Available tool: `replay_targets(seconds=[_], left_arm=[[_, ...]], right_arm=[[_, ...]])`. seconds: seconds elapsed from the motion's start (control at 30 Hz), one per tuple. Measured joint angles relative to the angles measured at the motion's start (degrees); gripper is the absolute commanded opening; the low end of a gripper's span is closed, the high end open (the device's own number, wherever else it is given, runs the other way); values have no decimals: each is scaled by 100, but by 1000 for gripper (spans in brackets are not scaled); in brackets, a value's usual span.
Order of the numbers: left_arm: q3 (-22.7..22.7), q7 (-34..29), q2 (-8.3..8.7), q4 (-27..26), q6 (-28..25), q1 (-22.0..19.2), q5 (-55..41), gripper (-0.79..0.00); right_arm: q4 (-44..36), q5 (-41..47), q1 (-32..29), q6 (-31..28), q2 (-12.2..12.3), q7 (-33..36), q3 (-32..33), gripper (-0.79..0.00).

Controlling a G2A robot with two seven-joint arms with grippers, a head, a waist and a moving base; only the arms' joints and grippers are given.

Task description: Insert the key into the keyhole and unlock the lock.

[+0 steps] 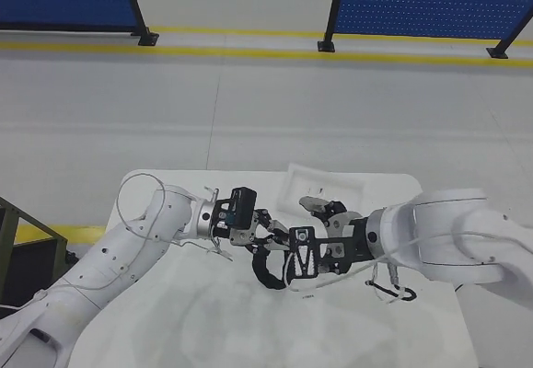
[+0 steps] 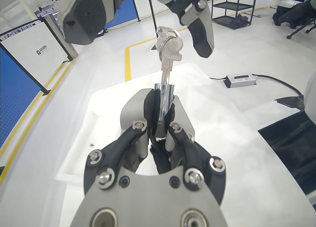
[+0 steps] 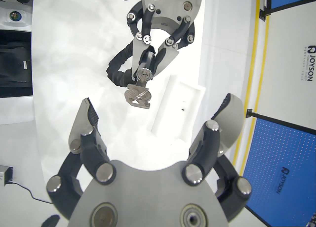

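The key (image 2: 169, 49) is bright metal, its bow stamped with a fine rough grid and its blade smooth. The lock (image 2: 164, 104) has a polished chrome barrel, mirror-glossy. Its cable (image 3: 112, 67) wears a black matt sleeve, wrinkled and cloth-like. The left gripper (image 2: 159, 99) and right gripper (image 2: 143, 32) have satin grey metal fingers, shiny screw heads and black matt plastic links. Their pads (image 2: 85, 18) look like black dimpled rubber. The table (image 2: 246, 151) is smooth white with a faint sheen, and the tray (image 3: 177, 114) is matt white.

Silver key (image 2: 170, 50) (dimple-patterned head), chrome lock (image 2: 164, 104), black cable (image 3: 115, 71)
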Motion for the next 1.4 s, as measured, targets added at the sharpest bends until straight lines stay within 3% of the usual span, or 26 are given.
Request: replay_targets(seconds=[0.2,0.43,0.6,0.67,0.7,0.73,1.0,1.4], left_arm=[[192,123,-39,147,0,-101,-81,-785],[346,203,-73,230,0,-188,-153,-785],[401,201,-86,239,0,-230,-199,-785],[419,201,-89,245,0,-240,-226,-785],[427,201,-90,246,0,-243,-237,-785],[436,201,-91,249,0,-247,-253,-785],[443,201,-89,226,0,-266,-330,-785],[378,201,-97,203,0,-265,-291,-785]], right_arm=[[-269,-317,-98,-16,-25,43,127,-520],[-453,-389,-214,170,-47,302,279,-539],[-495,-453,-302,237,-78,311,370,-594],[-492,-482,-353,276,-83,335,406,-650],[-496,-493,-375,295,-84,343,423,-748],[-506,-509,-405,330,-87,335,450,-785],[-484,-356,-695,777,-90,136,625,-785],[-467,414,-1114,2425,-101,329,1001,-785]])
